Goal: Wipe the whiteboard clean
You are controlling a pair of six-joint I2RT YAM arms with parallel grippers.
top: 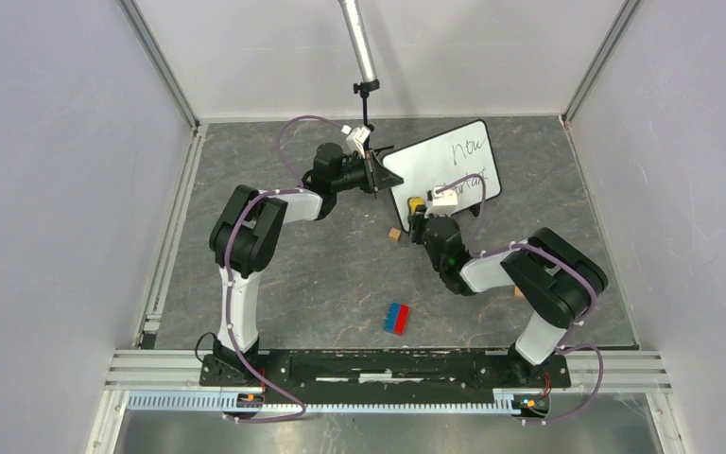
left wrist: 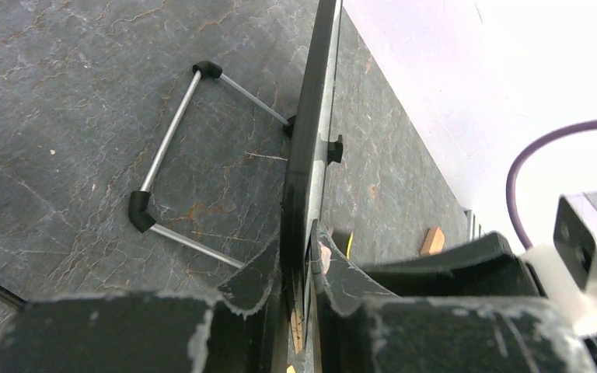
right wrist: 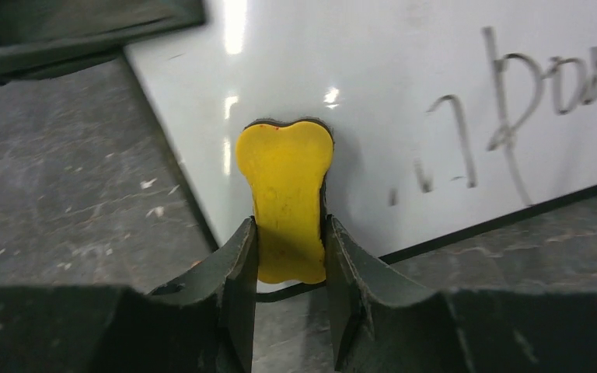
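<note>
On my overhead view the left gripper (top: 371, 176) sits at 9 o'clock of the small white rectangular whiteboard with a thin black frame (top: 449, 170), which stands at about 1 o'clock from the middle of the grey stone-patterned table (top: 321, 274). From the left wrist camera I see that gripper (left wrist: 299, 260) clamped on the whiteboard (left wrist: 311, 116): the frame edge runs up between the two fingers, one on each face. A thin bent silver wire stand with black corner caps (left wrist: 172, 155) reaches out from the back of the board onto the table. Black handwriting (top: 468, 151) covers the board's 3 o'clock half. At the board's 7 o'clock corner I have the right gripper (top: 422, 212) closed on a yellow bone-shaped eraser (top: 417, 203). Through the right wrist camera the gripper (right wrist: 288, 237) pinches the eraser (right wrist: 286, 194) at its waist, its head against the white surface (right wrist: 404, 62), with the handwriting (right wrist: 505, 109) at its 3 o'clock. A small wooden cube (top: 394, 234) lies at 7 o'clock of that gripper, and a red and blue block (top: 396, 318) at 6 o'clock.
</note>
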